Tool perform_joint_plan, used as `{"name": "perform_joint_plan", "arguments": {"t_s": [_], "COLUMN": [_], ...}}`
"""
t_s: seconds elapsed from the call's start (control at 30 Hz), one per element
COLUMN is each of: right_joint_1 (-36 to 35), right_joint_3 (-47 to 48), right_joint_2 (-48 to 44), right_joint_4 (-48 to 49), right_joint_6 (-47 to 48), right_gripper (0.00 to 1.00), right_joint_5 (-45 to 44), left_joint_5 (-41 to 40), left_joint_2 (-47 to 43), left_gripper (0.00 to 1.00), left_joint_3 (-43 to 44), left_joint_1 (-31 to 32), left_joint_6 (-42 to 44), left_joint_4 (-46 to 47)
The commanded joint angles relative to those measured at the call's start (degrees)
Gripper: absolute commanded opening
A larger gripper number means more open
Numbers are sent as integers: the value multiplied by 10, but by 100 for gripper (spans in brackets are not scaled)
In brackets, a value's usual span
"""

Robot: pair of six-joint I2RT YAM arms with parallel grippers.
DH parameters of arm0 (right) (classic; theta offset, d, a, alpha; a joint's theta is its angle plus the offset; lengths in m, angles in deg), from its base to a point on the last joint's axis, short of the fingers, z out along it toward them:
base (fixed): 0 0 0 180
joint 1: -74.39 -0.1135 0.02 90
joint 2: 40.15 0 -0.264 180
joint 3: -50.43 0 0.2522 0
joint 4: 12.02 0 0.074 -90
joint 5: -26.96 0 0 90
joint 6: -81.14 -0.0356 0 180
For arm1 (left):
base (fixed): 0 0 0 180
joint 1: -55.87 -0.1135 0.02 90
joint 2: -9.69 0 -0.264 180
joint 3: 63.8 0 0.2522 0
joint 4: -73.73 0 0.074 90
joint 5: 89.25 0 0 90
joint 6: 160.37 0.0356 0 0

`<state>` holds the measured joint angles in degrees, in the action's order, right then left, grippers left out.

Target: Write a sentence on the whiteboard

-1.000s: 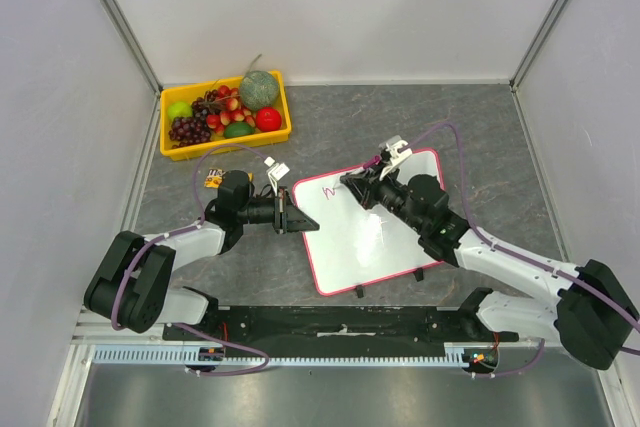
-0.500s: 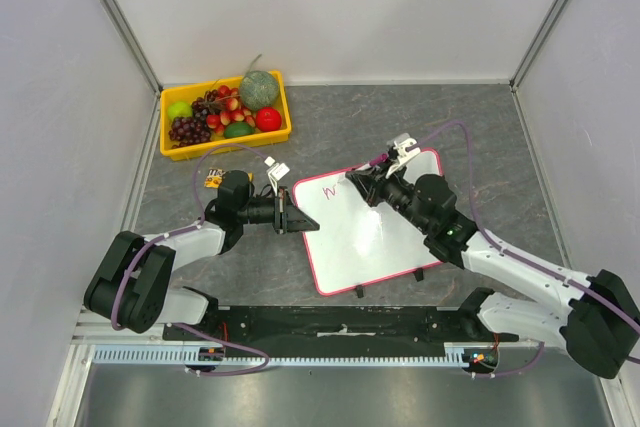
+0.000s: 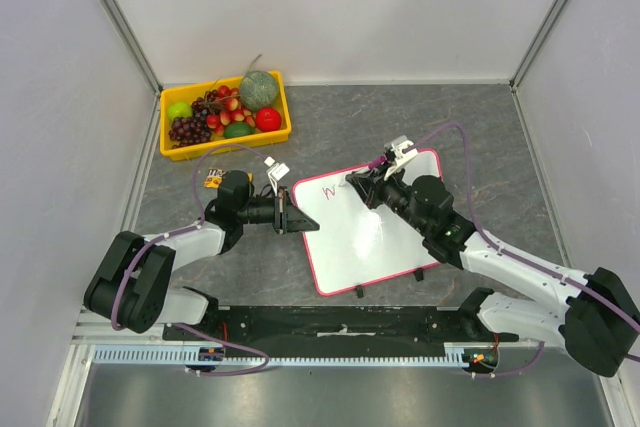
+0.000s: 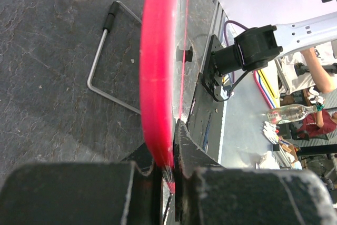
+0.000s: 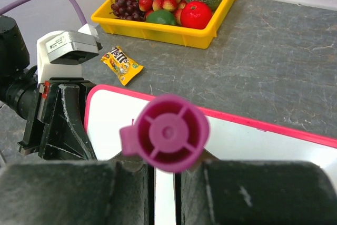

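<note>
The whiteboard (image 3: 370, 247), white with a pink-red rim, lies tilted on the grey table. My left gripper (image 3: 290, 217) is shut on its left edge; the left wrist view shows the red rim (image 4: 157, 77) pinched between the jaws of that gripper (image 4: 171, 169). My right gripper (image 3: 358, 185) is shut on a magenta marker (image 5: 168, 133), seen end-on over the board (image 5: 247, 140), with its tip hidden. Of the sentence, only a few magenta strokes (image 3: 328, 188) show near the board's top left corner.
A yellow tray (image 3: 226, 146) of fruit stands at the back left and also shows in the right wrist view (image 5: 174, 35). A small candy packet (image 3: 213, 180) lies between the tray and my left arm. A wire stand (image 4: 100, 61) lies under the board. Walls enclose the table.
My right gripper has shifted slightly over the board's top left with the marker, and the magenta strokes there have changed shape a little. The left arm and board have not moved.
</note>
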<state>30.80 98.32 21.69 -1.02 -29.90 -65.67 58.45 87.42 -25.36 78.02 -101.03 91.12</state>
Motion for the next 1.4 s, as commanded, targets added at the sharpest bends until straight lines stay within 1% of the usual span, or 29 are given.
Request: {"name": "perform_joint_plan", "arguments": {"t_s": [0.0, 0.4, 0.87, 1.13, 1.37], "right_joint_1": [2, 2, 2, 2, 2], "right_joint_3": [-5, -12, -25, -39, -39], "right_joint_2": [6, 12, 13, -2, -12], "right_joint_4": [14, 10, 7, -6, -14], "right_joint_6": [5, 6, 1, 0, 8], "right_gripper": [0, 0, 0, 0, 0], "right_joint_5": [-9, -12, 25, 25, 4], "left_joint_5": [-30, -30, -31, -31, -32], "left_joint_2": [4, 3, 4, 3, 4], "left_gripper": [2, 2, 2, 2, 2], "left_joint_3": [-18, -19, -19, -19, -19], "left_joint_1": [5, 6, 5, 6, 6], "left_joint_6": [113, 113, 113, 113, 113], "left_joint_4": [-17, -16, -16, -16, -16]}}
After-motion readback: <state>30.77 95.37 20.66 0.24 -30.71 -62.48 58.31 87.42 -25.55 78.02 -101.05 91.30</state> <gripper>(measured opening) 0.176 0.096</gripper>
